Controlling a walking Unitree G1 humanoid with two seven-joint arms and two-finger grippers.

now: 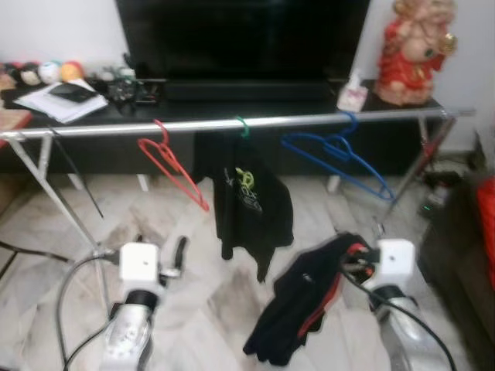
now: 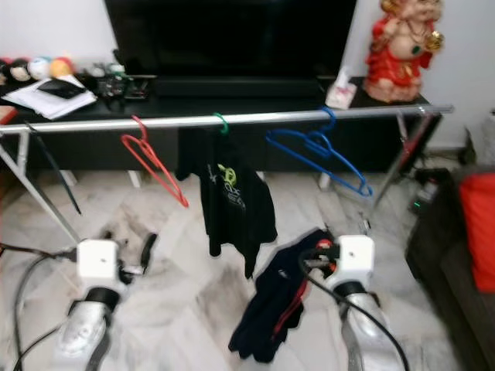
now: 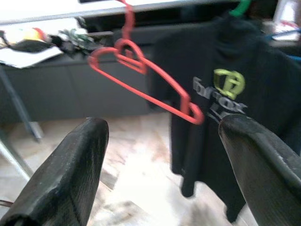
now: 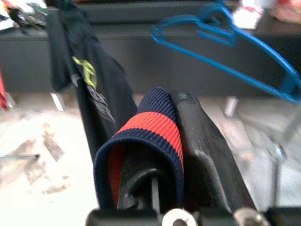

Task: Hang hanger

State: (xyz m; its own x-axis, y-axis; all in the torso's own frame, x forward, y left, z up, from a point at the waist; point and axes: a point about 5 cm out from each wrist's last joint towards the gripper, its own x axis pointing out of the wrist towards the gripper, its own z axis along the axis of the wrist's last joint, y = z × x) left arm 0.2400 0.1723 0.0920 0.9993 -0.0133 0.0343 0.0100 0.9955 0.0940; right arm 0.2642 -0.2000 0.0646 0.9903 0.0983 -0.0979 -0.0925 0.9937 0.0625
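Observation:
A silver clothes rail (image 1: 309, 120) runs across in front of me. On it hang an empty red hanger (image 1: 172, 165), a green hanger (image 1: 242, 126) carrying a black T-shirt (image 1: 249, 202), and an empty blue hanger (image 1: 340, 158). My right gripper (image 1: 354, 261) is low at the right, shut on the red-striped collar (image 4: 153, 127) of a dark navy garment (image 1: 298, 309) that droops toward the floor. My left gripper (image 3: 164, 179) stands open and empty below the red hanger (image 3: 146, 87), its fingers (image 3: 70, 174) wide apart.
Behind the rail stands a black TV stand (image 1: 193, 108) with a TV (image 1: 240, 39), papers (image 1: 58, 100), coloured balls (image 1: 58, 72), a tissue box (image 1: 353, 93) and a red figurine (image 1: 410, 50). Rail legs (image 1: 54, 197) and cables (image 1: 73, 286) cross the marble floor. A dark sofa (image 1: 464, 255) is at the right.

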